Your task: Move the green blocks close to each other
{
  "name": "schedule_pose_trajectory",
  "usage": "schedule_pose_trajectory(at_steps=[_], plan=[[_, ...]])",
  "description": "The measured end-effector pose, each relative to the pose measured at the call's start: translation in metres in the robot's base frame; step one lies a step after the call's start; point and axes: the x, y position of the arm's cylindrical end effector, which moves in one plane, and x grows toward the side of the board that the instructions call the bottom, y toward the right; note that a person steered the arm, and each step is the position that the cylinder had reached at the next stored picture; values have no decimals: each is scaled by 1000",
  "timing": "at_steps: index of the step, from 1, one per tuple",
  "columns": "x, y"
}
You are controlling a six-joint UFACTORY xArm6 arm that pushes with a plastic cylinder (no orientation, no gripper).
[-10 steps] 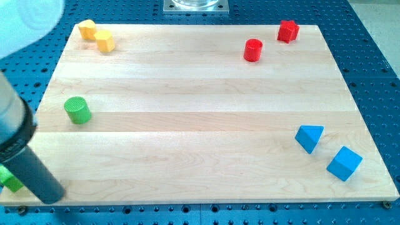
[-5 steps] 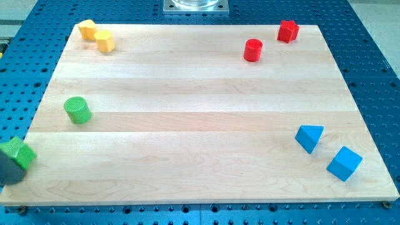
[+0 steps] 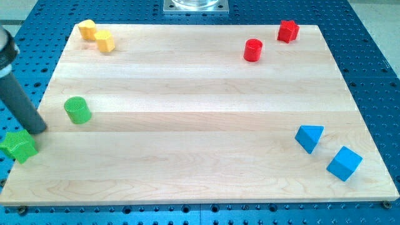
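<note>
A green cylinder [image 3: 77,110] stands on the wooden board [image 3: 200,125] at the view's left. A second green block [image 3: 19,146], star-like in shape, sits at the board's left edge, below and left of the cylinder. My dark rod comes down from the view's upper left; my tip [image 3: 37,129] rests between the two green blocks, just above and right of the star-like block and left of the cylinder.
Two yellow blocks [image 3: 97,35] lie at the top left. A red cylinder [image 3: 252,49] and a red star-like block [image 3: 287,30] are at the top right. A blue triangle [image 3: 309,137] and a blue cube [image 3: 344,163] are at the bottom right.
The rod swung from the view's bottom left up to the left edge. The star-like green block moved up from the bottom left corner; the tip now sits above it.
</note>
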Motion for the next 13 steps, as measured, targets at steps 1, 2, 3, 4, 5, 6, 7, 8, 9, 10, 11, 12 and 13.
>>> schedule_pose_trajectory(at_steps=[1,2,3,4,5,6,7,8,9,10,11,12,13], plan=[[0,-6],[25,-6],[43,-3],[46,55],[39,66],[31,127],[-40,142],[-60,95],[-10,90],[14,93],[2,128],[-9,197],[-11,245]])
